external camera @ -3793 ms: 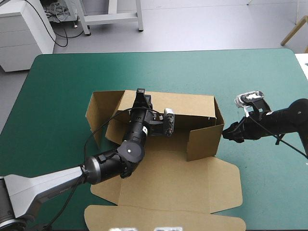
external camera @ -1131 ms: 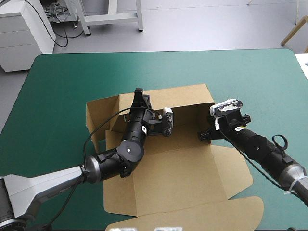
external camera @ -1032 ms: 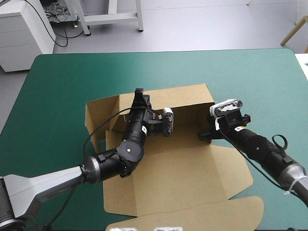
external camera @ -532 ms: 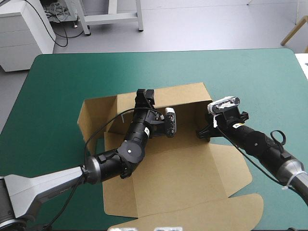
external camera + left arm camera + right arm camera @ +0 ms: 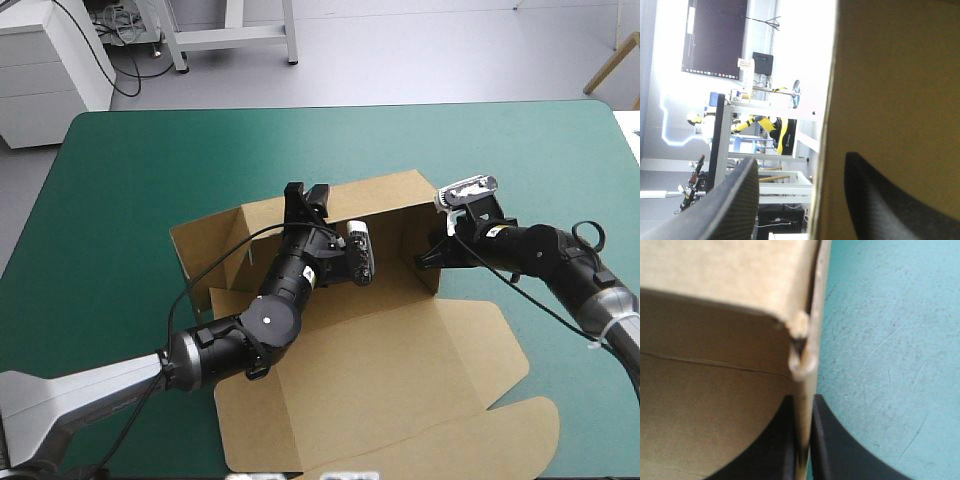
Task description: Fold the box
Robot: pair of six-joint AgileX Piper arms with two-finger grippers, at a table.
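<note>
Pinching the box side wall: right gripper clamped | left gripper spread, above rear wall.

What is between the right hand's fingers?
The right wrist view shows the right hand shut on a wall of the box, edge-on between its fingers.

Black left arm, fin-fingered left claw

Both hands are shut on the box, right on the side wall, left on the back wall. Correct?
No: the left hand is open, above the back wall of the box, as the left wrist view shows. The right hand is shut on the side wall.
</note>
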